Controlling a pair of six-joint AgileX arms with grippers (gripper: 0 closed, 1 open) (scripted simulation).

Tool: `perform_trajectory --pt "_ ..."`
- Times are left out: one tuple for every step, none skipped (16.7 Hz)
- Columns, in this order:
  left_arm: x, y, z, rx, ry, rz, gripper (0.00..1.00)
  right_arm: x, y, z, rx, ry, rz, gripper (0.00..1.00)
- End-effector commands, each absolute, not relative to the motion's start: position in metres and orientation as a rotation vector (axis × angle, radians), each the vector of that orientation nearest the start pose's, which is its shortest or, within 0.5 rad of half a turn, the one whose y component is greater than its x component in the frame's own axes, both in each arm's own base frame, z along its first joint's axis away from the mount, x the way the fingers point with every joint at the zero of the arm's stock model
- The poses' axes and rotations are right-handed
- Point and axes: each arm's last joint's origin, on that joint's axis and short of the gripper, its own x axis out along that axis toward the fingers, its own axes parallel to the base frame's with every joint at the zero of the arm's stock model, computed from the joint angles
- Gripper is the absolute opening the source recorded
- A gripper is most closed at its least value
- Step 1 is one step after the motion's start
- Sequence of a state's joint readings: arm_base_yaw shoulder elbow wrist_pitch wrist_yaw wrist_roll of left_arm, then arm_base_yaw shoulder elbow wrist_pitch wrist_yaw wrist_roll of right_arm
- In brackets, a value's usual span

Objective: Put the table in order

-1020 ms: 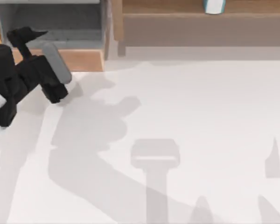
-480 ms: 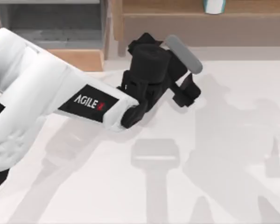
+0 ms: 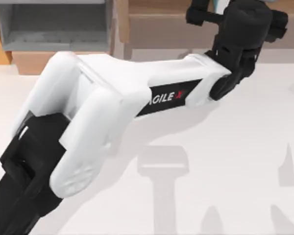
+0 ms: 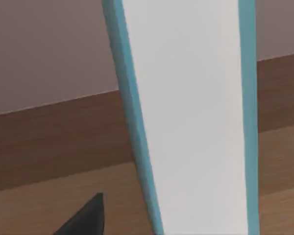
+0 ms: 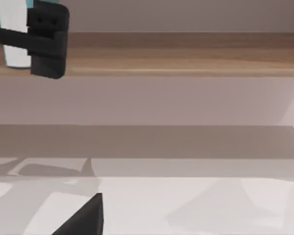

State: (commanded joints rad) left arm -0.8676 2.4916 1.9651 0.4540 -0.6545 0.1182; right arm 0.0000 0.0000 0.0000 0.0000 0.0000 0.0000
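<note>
The white table lies bare under my left arm, which reaches from the front left to the back right. My left gripper is over the brown wooden shelf, right by an upright white panel with teal edges. The left wrist view shows this panel very close, standing on the shelf. From the right wrist view, the left gripper is in front of the panel at shelf height. A black tip of my right gripper hangs above the table.
A light-wood box with a grey inside stands at the back left, beside the shelf's left end. The shelf runs along the back edge. Arm shadows fall across the middle and the right of the tabletop.
My left arm has swung from the box at the back left across the table to the shelf at the back right. The grey bar seen on it earlier is out of sight.
</note>
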Motion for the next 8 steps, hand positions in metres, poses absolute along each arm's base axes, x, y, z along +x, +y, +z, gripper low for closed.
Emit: perform_trajectory --pt "0.392 -0.423 0.189 0.114 0.032 -0.148 1.0 0.106 -0.001 0.16 0.0 0.0 0.0 1.0" --pt "0.394 -0.427 0.195 0.074 0.018 -0.112 1.0 0.106 -0.001 0.16 0.0 0.0 0.0 1.0" --pt "0.397 -0.43 0.199 0.041 0.006 -0.081 1.0 0.106 -0.001 0.16 0.0 0.0 0.0 1.0" --pt "0.4 -0.431 0.202 0.017 -0.001 -0.055 1.0 0.106 -0.001 0.16 0.0 0.0 0.0 1.0" --pt "0.403 -0.431 0.203 0.001 -0.007 -0.035 1.0 0.106 -0.001 0.16 0.0 0.0 0.0 1.0" --pt "0.404 -0.431 0.204 -0.009 -0.01 -0.022 1.0 0.106 -0.001 0.16 0.0 0.0 0.0 1.0" --pt "0.405 -0.431 0.204 -0.013 -0.011 -0.017 1.0 0.106 -0.001 0.16 0.0 0.0 0.0 1.0" --pt "0.405 -0.431 0.204 -0.013 -0.011 -0.017 1.0 0.106 -0.001 0.16 0.0 0.0 0.0 1.0"
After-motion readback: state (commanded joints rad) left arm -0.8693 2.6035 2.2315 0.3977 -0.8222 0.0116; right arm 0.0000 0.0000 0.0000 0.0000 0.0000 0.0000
